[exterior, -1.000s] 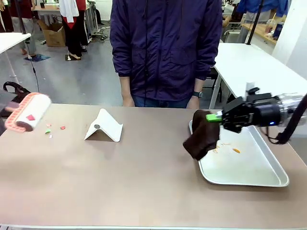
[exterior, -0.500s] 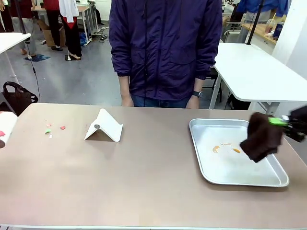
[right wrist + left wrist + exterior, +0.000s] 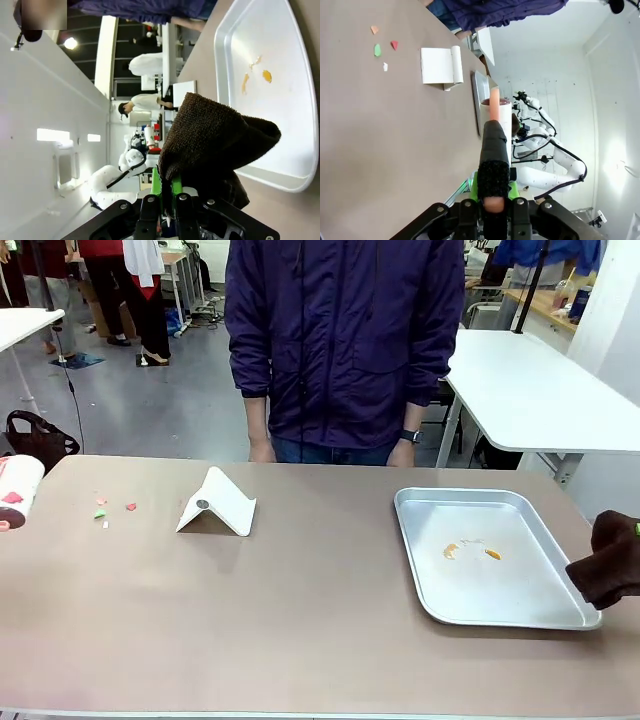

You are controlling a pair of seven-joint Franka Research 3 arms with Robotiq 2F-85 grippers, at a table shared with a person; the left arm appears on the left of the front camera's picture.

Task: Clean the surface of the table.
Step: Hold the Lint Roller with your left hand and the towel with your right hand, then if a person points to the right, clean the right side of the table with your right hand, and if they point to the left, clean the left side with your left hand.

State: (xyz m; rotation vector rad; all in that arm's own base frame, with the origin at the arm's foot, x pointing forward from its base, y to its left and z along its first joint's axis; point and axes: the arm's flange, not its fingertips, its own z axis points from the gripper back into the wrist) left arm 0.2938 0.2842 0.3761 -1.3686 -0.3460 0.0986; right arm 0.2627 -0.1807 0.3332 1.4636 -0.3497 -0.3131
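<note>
The table (image 3: pixel 300 620) is a wide taupe-brown top. Small red, green and pale scraps (image 3: pixel 103 510) lie near its far left, seen also as scraps (image 3: pixel 379 49) in the left wrist view. My left gripper (image 3: pixel 492 201) is shut on the black-and-pink handle of a lint roller (image 3: pixel 498 111); the roller (image 3: pixel 14 490) pokes in at the left edge, above the table. My right gripper (image 3: pixel 167 194) is shut on a dark brown cloth (image 3: pixel 212 137), and that cloth (image 3: pixel 611 562) hangs at the right edge, beside the tray.
A metal tray (image 3: pixel 497 612) with orange smears (image 3: pixel 451 551) sits at the right. A white folded stand (image 3: pixel 217 503) rests left of centre. A person in a dark jacket (image 3: pixel 345 340) stands at the far edge, hands down.
My right gripper has carried the cloth from the tray's left rim across to the picture's right edge. The lint roller pulled back to the left edge.
</note>
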